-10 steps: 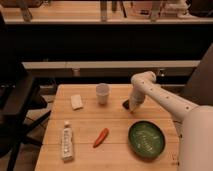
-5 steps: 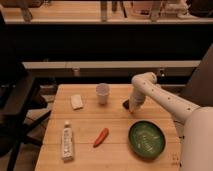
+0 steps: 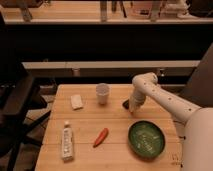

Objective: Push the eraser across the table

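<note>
We set our gripper (image 3: pixel 131 107) low against the small black oblong eraser (image 3: pixel 126 104) on the light wooden table (image 3: pixel 85 125), ready to shove; finger state unclear.

White rounded arm (image 3: pixel 165 100) with 1 white end effector (image 3: pixel 133 106) over the table.

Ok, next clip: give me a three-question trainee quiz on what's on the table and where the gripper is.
1. True or false: the gripper is down at the table, right of the white cup.
2. Which thing lies nearest the gripper?
A. the tube
B. the eraser
C. the white piece
3. Fill in: the red-orange carrot-like thing lies between the tube and the green ____.

Key
1. True.
2. B; the dark block shows just at the gripper's left edge.
3. bowl.
</note>
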Robot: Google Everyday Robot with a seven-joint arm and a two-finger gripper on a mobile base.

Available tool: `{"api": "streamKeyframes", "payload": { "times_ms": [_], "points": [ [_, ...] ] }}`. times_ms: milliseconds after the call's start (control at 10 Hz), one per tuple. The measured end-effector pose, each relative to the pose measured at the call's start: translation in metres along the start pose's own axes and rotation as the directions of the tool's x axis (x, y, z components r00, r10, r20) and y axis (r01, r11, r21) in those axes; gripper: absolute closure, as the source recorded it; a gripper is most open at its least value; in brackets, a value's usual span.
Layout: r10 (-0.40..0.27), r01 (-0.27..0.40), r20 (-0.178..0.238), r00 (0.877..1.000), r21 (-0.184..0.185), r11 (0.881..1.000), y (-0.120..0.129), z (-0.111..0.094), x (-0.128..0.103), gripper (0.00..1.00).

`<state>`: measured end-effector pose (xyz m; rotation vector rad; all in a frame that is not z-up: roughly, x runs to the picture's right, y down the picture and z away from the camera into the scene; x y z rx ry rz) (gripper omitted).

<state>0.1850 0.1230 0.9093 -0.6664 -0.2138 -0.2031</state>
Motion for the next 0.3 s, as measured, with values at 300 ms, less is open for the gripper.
{"api": "streamKeyframes", "payload": {
  "times_ms": [300],
  "points": [
    [-0.011,0.011,0.009,1.000,-0.002,1.000,0.0003,0.0019,-0.0047,1.00]
  ]
}}
